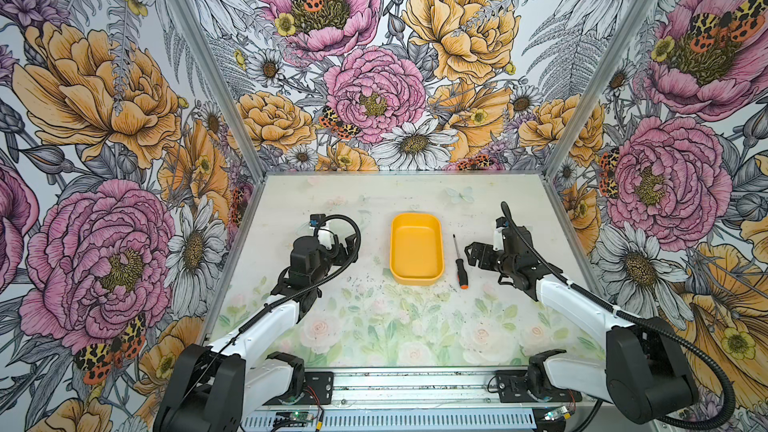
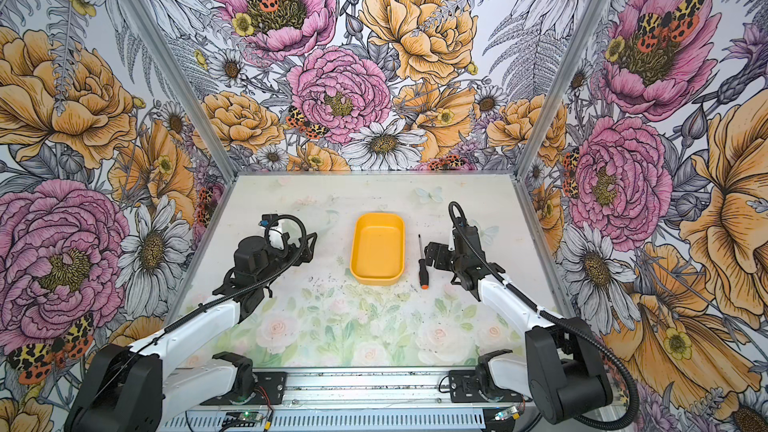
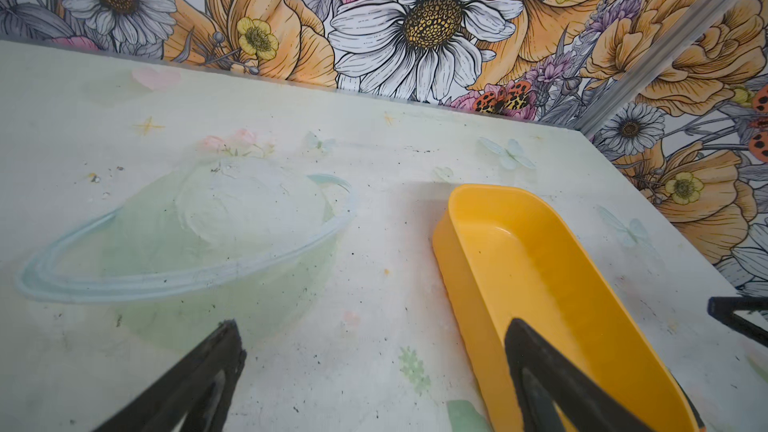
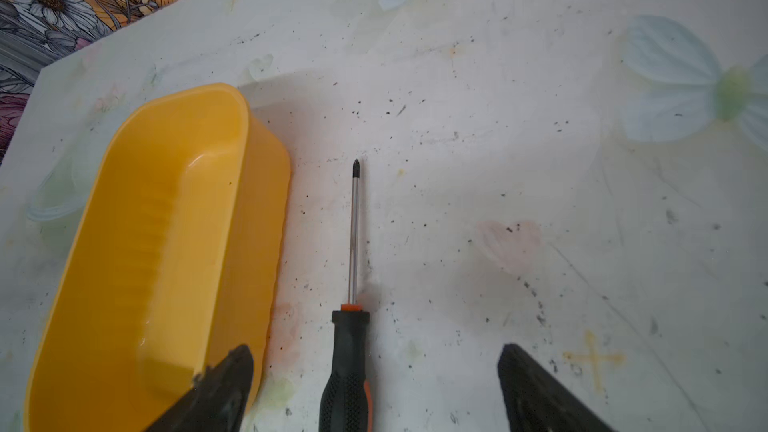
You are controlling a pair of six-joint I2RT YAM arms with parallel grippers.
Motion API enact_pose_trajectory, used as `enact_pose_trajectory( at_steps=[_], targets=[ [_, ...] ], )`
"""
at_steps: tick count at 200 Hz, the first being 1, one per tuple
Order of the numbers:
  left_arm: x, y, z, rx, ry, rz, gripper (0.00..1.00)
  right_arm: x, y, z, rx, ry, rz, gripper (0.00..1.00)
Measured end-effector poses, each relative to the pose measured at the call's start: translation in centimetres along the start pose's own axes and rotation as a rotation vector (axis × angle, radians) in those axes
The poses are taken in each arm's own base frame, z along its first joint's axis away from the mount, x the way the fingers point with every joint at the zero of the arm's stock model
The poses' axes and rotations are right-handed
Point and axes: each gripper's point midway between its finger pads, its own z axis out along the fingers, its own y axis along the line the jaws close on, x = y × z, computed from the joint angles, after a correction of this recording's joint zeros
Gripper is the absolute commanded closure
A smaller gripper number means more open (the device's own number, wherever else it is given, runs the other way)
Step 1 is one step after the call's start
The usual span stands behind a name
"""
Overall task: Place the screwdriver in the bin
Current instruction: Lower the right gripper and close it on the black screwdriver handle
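Over the speckled tabletop (image 1: 374,326) (flowered walls (image 1: 374,76) around), left gripper (image 3: 374,340) and right gripper (image 4: 376,353) gape wide.

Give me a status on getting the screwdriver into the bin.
Done: nothing yet; the bin is empty and the screwdriver lies beside it on the table. In hand: the right gripper is open, its fingers framing the handle in the right wrist view without closing on it. Still to do: grasp, lift, carry over the bin, release.
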Motion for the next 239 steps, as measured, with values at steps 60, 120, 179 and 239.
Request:
enact_pose_trajectory(
  at_steps=[60, 120, 179, 239],
  targets=[
    [3.4, 0.7, 1.4, -0.023, 0.104, -0.033, 0.01, 4.5, 1.8, 2.0, 0.005, 0.128, -0.068, 0.17],
    [4.1, 0.7, 1.7, -0.025, 0.126, -0.032, 0.01, 7.6, 1.4, 3.5, 0.064, 0.215, -0.111, 0.36],
    [3.8, 0.6, 1.6, -0.024, 0.122, -0.031, 0.01, 7.3, 1.3, 4.1, 0.096, 0.207, -0.132, 0.44],
    [3.6, 0.6, 1.4, -0.024, 0.122, -0.031, 0.01, 7.0, 0.9, 4.5, 0.129, 0.202, -0.144, 0.76]
  ],
)
